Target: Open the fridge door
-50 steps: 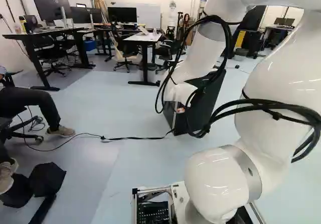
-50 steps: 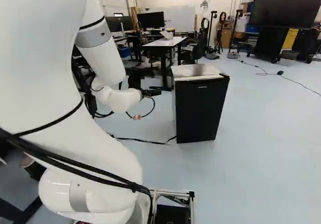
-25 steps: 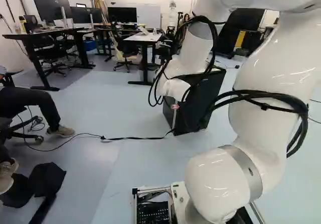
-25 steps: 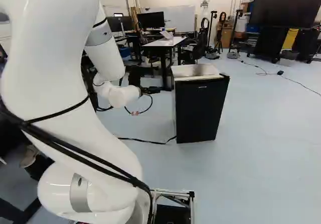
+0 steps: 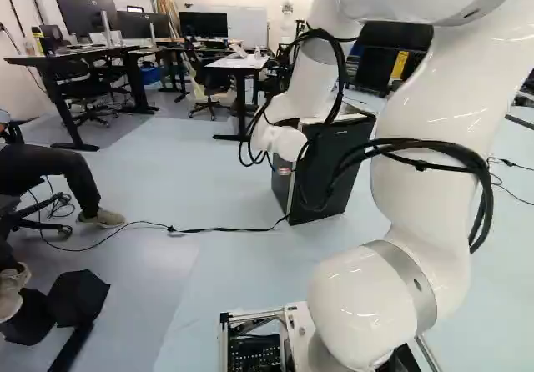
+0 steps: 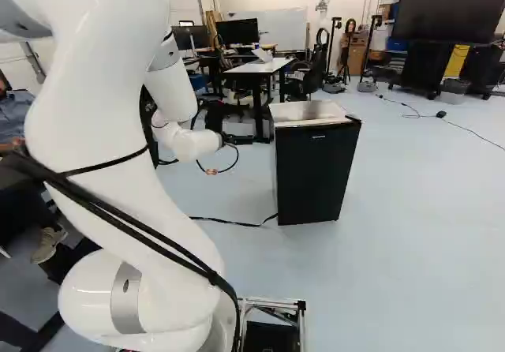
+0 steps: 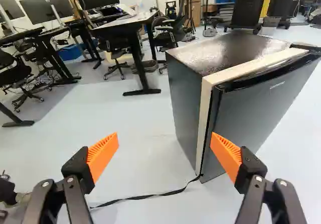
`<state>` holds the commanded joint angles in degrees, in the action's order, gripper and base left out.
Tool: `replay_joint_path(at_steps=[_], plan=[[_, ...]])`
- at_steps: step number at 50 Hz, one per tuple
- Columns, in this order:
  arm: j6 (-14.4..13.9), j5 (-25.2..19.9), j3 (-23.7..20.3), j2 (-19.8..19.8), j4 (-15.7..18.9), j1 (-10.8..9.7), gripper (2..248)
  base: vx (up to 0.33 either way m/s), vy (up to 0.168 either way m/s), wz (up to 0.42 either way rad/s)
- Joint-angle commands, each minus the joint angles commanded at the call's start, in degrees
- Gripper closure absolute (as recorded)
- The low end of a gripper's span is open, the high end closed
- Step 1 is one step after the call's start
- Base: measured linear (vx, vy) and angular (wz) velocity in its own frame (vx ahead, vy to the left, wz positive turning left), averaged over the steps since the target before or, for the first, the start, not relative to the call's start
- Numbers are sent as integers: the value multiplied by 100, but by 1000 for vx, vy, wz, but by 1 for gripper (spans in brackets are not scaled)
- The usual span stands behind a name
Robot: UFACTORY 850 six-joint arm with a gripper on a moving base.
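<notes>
Fridge [image 6: 316,174]: one, standing upright on the floor, a little right of the middle in the right base view; in the left base view, partly hidden behind the arm.
Fridge door [image 7: 261,106]: one, dark, shut against the pale front edge of the body; bearing one small badge near the top.
Gripper [image 6: 245,140]: one, black, placed just beside the fridge, on its left in the right base view.
Fingers: two, released and wide apart, with one orange pad [image 7: 103,156] on each, so two pads in total. In the wrist view, one pad overlapping the lower door edge, the other over the floor; contact with the door not possible to tell.
Arm [image 5: 430,163]: one, white, bent high and then reaching down toward the fridge, with several black cables along it.
Floor cord [image 7: 145,197]: one, black, lying on the floor and reaching to the bottom of the fridge.
White-topped table [image 6: 264,66]: one, behind the fridge, with dark legs.
Monitors [image 5: 204,24]: at least three, at the far desks in the left base view.
Large screen [image 6: 450,9]: one, dark, far back at the right of the right base view.
Whiteboard [image 6: 284,35]: one, at the far wall.
</notes>
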<state>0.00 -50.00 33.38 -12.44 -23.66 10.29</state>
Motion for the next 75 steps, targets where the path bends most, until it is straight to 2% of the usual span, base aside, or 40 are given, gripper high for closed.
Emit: replay_joint_path(at_steps=[27,50,75], plan=[[0,0,578,-509,-711,102,3,0,0,0],[0,-89,678,-870,-1334,109,3,0,0,0],[0,-391,781,-1284,-1922,111,3,0,0,0]])
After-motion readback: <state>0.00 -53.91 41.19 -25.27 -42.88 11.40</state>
